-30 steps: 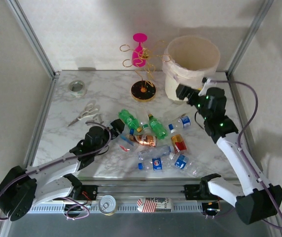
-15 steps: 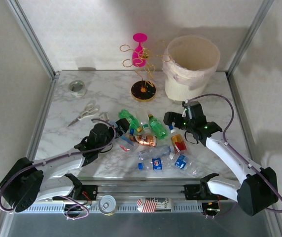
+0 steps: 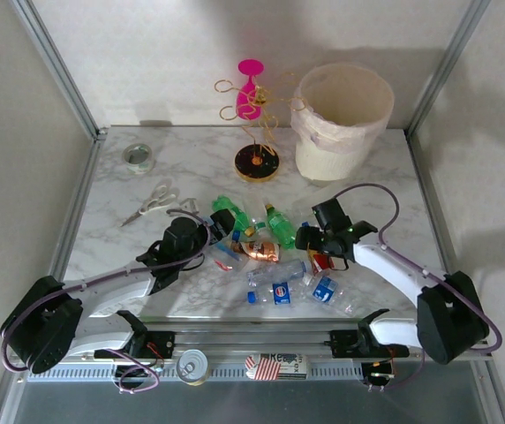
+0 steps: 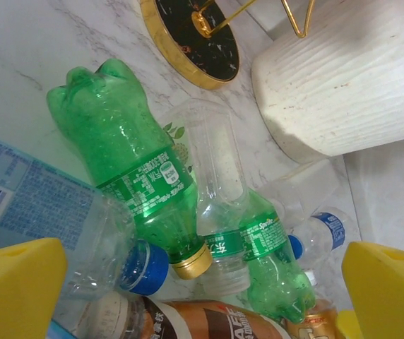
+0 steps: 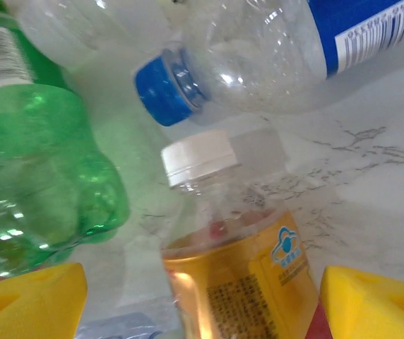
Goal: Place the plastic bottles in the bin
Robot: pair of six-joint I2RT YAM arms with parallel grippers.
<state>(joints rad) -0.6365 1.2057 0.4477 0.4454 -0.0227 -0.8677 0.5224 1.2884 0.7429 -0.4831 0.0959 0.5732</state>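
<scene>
right wrist: spread right pincer point(image 5: 202, 300) straddles white-capped orange bottle point(image 5: 224, 279); left pincer point(image 4: 202, 289) spread

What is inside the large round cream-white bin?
Inside the large round cream-white bin a pale inner wall shows, no bottle visible; the bottom is hidden behind the near wall.

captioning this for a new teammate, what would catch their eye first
A jumble of plastic bottles lies in the middle of the marble table, both arms reaching into it. The right claw straddles a white-capped bottle with an orange label, while the left claw hangs open over green bottles. At the far right stands the big cream bin, beside a pink and gold stand.
</scene>
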